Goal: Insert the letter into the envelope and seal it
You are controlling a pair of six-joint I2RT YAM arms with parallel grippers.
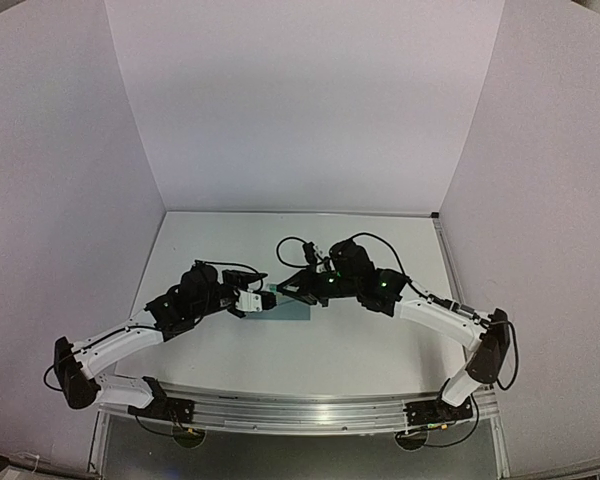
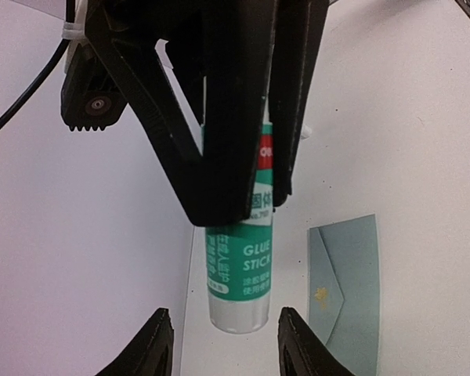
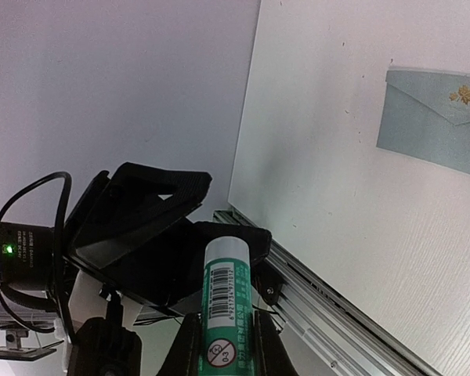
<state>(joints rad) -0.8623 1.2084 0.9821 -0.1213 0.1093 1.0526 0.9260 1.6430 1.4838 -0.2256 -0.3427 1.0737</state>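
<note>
The teal envelope (image 1: 294,307) lies flat on the white table between the two arms, its triangular flap down with a small gold mark on it (image 2: 348,290) (image 3: 435,117). The letter is out of view. My right gripper (image 3: 227,348) is shut on a green and white glue stick (image 3: 227,294), holding it above the table just behind the envelope. My left gripper (image 2: 225,348) faces it, its jaws apart on either side of the stick's white end (image 2: 239,309), with a gap on each side. In the top view the two grippers (image 1: 265,298) (image 1: 298,288) meet over the envelope's middle.
An aluminium rail (image 3: 337,309) runs along the table's near edge, carrying both arm bases (image 1: 300,410). White walls close in the table at the back and on both sides. Black cables loop above the right wrist (image 1: 295,245).
</note>
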